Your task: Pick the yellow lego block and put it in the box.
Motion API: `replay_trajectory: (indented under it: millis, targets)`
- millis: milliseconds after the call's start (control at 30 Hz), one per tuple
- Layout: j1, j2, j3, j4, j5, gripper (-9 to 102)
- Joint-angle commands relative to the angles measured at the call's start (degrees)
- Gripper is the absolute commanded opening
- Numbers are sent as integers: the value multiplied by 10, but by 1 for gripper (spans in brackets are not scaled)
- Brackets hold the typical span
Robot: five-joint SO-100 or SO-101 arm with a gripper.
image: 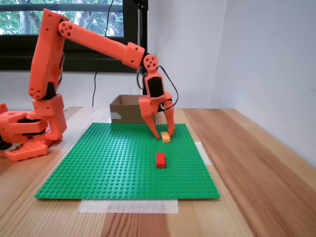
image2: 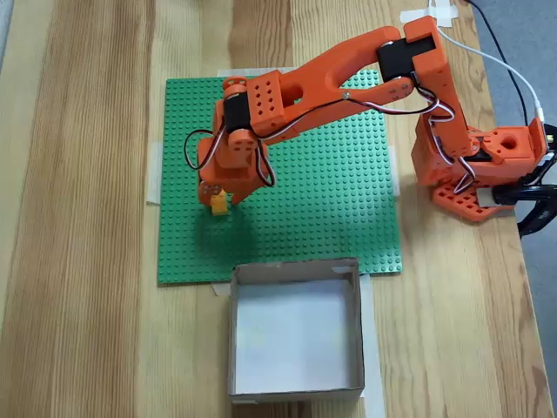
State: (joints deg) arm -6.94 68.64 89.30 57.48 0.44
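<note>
While the end effector [image: 164, 131] straddles the yellow lego block [image: 166, 138], open-jawed.

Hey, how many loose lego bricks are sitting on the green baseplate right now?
2. The yellow lego block lies between the open gripper's fingertips, toward the box. The red brick lies nearer the fixed camera. The arm may hide others.

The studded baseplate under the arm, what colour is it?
Green. The baseplate shows best in the fixed view from above, where most of its square outline is visible.
</note>
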Motion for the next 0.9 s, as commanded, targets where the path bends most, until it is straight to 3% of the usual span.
replay_trajectory:
  millis: [0,267,867]
  targets:
    - [7,9,3,-4,0,7]
    - [5,18,3,-6,-11,1]
    - [-8,120,17,26,1,0]
